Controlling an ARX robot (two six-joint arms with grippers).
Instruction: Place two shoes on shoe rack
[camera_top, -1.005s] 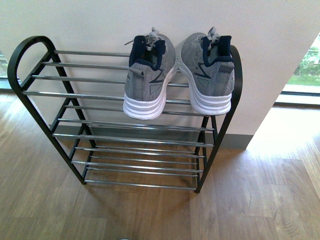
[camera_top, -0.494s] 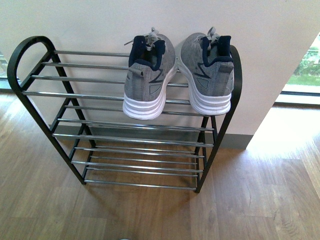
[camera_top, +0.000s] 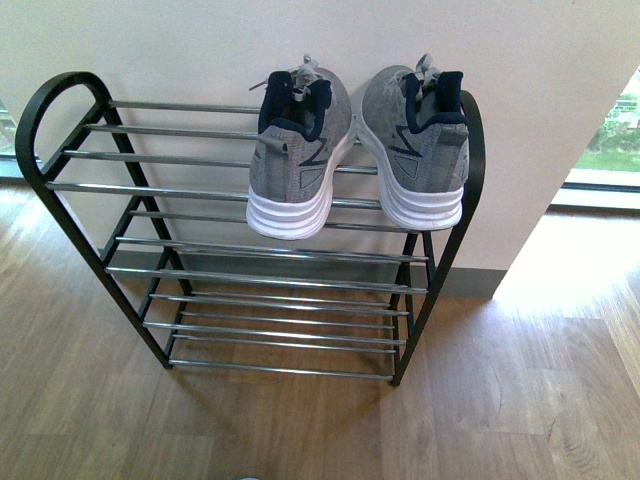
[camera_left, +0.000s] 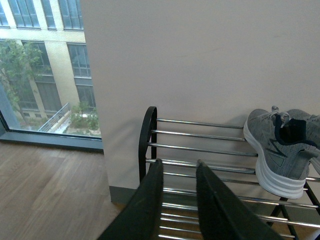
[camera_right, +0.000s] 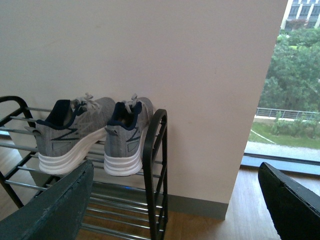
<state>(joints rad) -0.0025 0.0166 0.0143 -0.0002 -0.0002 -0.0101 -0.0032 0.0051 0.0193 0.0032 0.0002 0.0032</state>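
Two grey knit shoes with white ridged soles rest side by side on the top tier of the shoe rack (camera_top: 60, 90), heels toward me. The left shoe (camera_top: 297, 160) and the right shoe (camera_top: 420, 140) sit at the rack's right end. No gripper shows in the front view. In the left wrist view my left gripper (camera_left: 178, 163) is slightly open and holds nothing, back from the rack (camera_left: 146, 125), with one shoe (camera_left: 280, 150) off to the side. In the right wrist view my right gripper (camera_right: 175, 172) stands open and empty, away from the rack (camera_right: 155, 145) and both shoes (camera_right: 75, 135) (camera_right: 127, 137).
The rack stands against a pale wall (camera_top: 200, 50) on a wooden floor (camera_top: 500, 400). Its lower tiers (camera_top: 270, 300) and the left part of the top tier hold nothing. Windows (camera_top: 610, 130) flank the wall on both sides.
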